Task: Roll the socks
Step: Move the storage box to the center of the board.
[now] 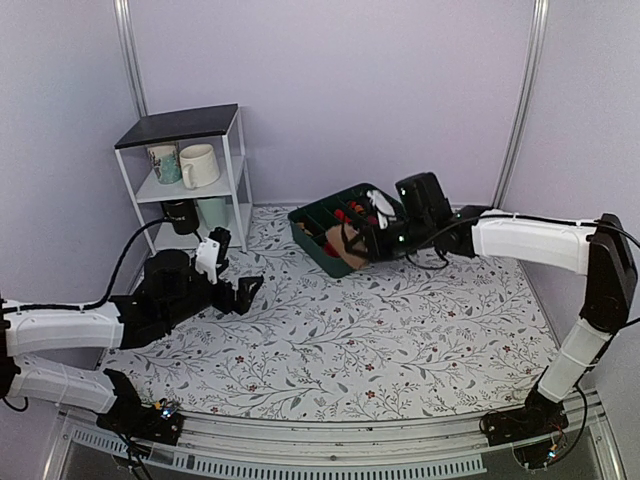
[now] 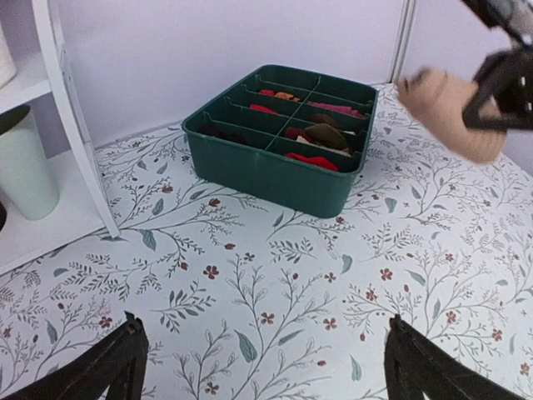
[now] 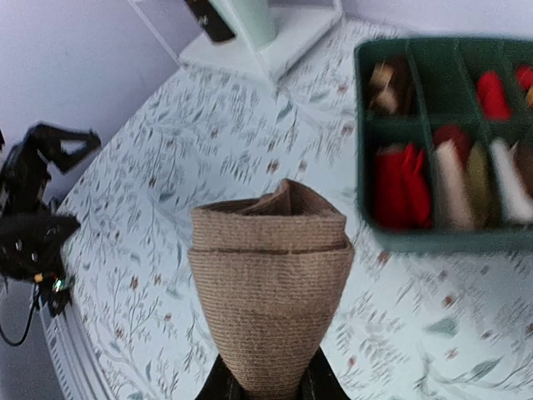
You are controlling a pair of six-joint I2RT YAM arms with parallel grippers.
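Note:
My right gripper (image 1: 356,243) is shut on the socks (image 3: 268,283), a compact tan-brown knit bundle with a darker band, and holds it in the air beside the near corner of the green divided box (image 1: 312,238). The bundle also shows in the left wrist view (image 2: 450,112) at the upper right, and in the top view (image 1: 351,252). My left gripper (image 1: 240,293) is open and empty, well above the floral cloth at the left, with its dark fingertips (image 2: 425,367) wide apart.
The green box (image 2: 275,167) holds red, cream and dark rolled socks in several compartments. A white shelf unit (image 1: 190,170) with mugs stands at the back left. The floral cloth (image 1: 380,340) covers the table.

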